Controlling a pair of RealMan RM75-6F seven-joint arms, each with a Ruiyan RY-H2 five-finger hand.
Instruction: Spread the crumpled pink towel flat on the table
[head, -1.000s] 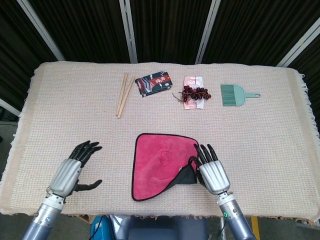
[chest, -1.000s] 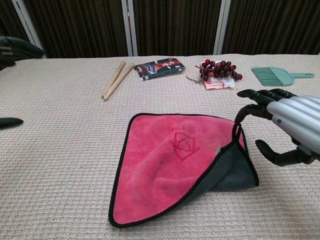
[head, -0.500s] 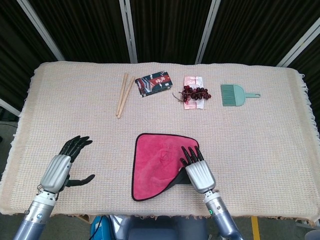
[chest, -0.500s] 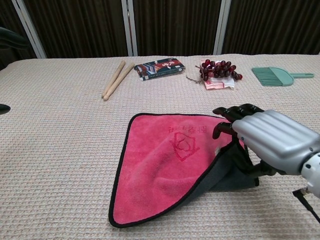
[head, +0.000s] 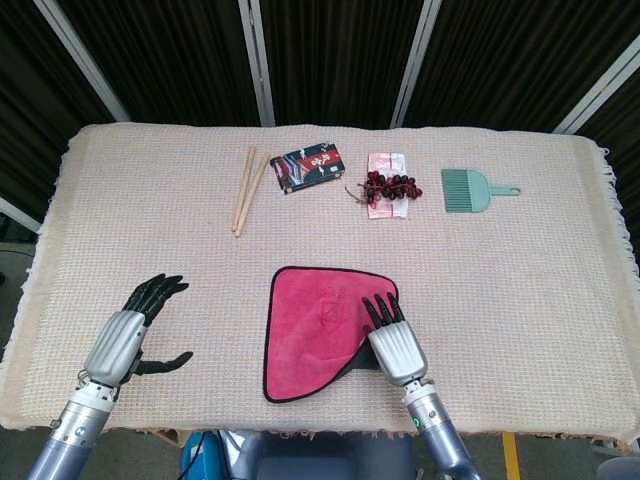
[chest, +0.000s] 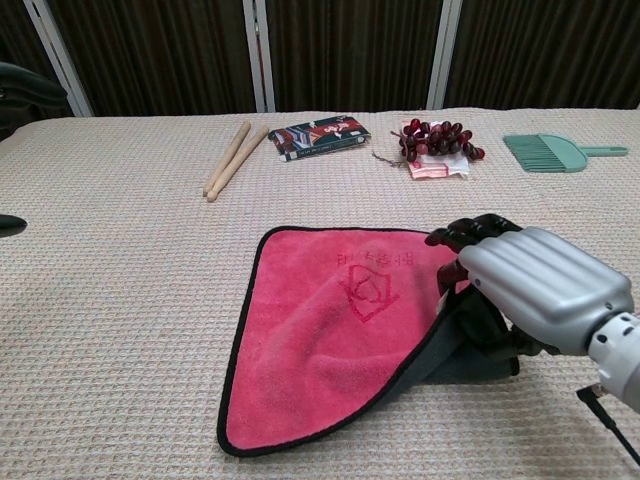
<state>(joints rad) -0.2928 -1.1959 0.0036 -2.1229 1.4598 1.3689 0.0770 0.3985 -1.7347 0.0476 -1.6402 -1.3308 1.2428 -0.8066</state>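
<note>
Where folded, towel (chest: 340, 320) under right hand (chest: 525, 285)

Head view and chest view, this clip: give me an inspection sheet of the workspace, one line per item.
Surface: table covered by a beige woven cloth.
Job's things: pink towel near the front edge, one corner folded, grey underside showing.
Clutter: wooden sticks, printed packet, dark grapes on a wrapper, green brush, all along the far side.
Robot hands: right robot hand on the towel's folded corner, grip unclear; left robot hand open, off the towel.
Cables: thin black one at the right wrist.
Surroundings: dark curtains with metal posts behind.
</note>
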